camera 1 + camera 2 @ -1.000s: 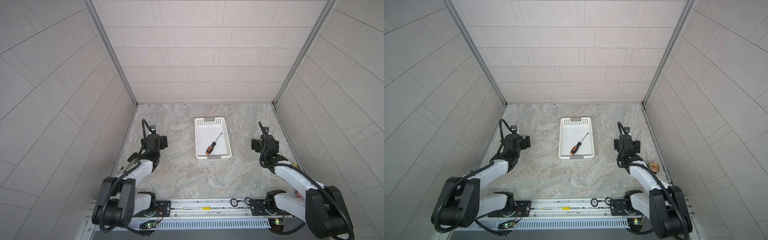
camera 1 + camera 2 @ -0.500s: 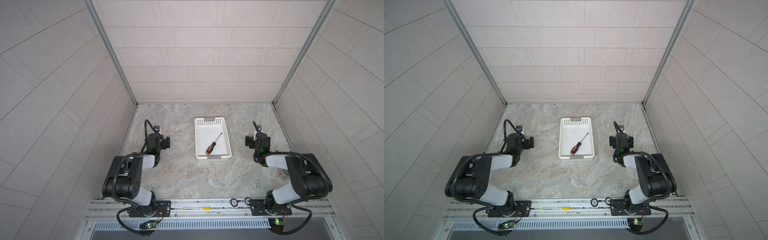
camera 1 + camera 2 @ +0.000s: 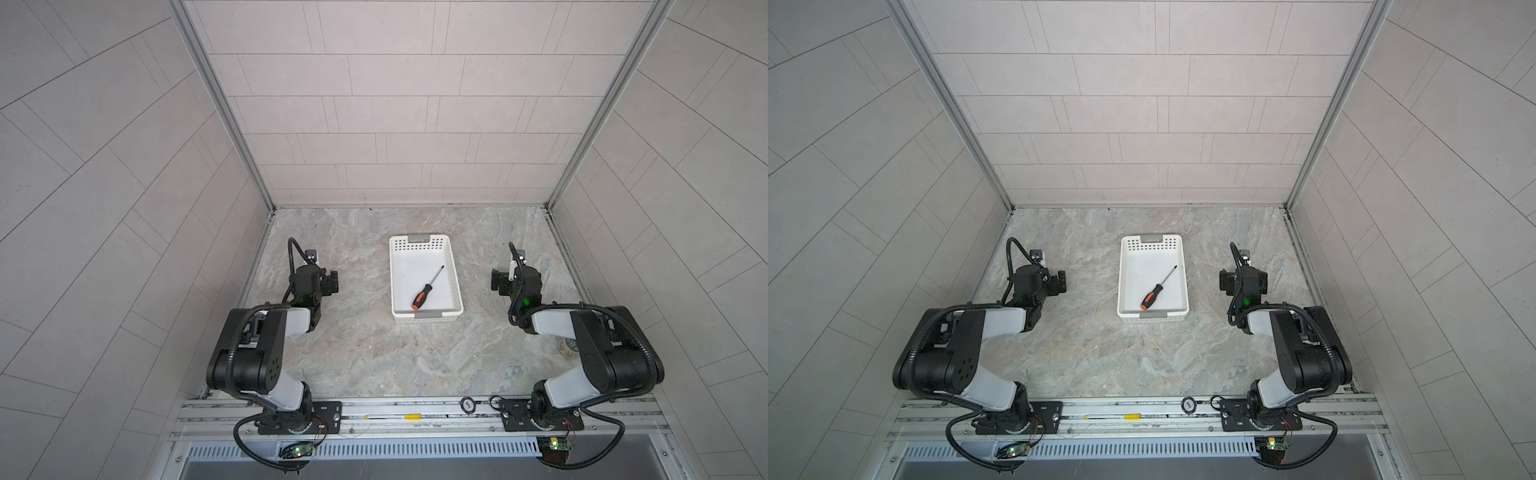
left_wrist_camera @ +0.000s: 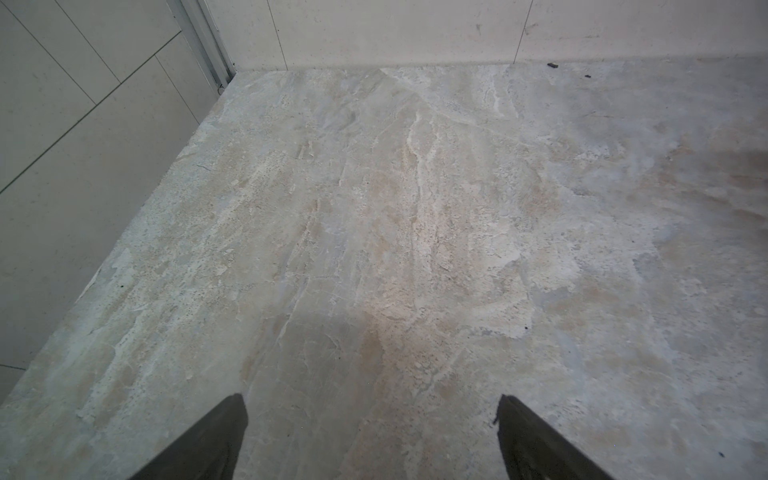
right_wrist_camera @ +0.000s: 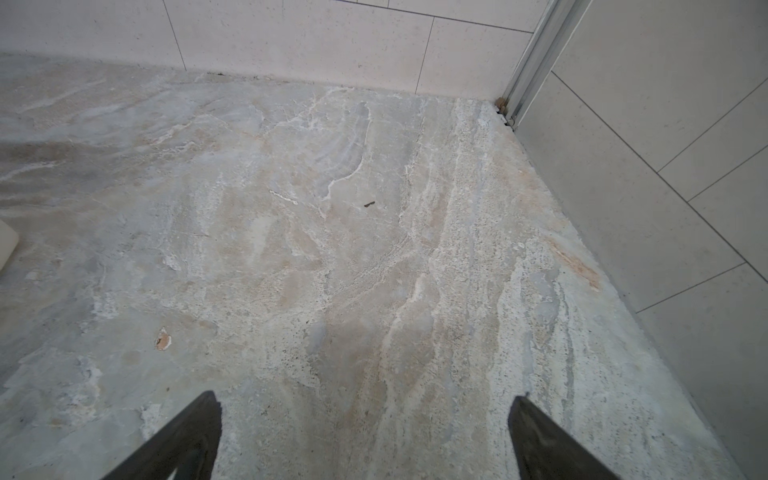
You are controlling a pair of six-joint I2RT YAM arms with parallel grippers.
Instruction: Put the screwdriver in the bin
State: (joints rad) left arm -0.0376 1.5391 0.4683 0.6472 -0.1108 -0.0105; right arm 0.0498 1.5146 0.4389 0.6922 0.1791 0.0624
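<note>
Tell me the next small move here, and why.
Likely none is needed: keep both arms parked. The screwdriver lies flat on the floor of the bin, handle toward the near end, with nothing gripping it. The left gripper and right gripper are both open and empty, over the table on either side of the bin.

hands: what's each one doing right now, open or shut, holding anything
left hand: open, holding nothing
right hand: open, holding nothing
</note>
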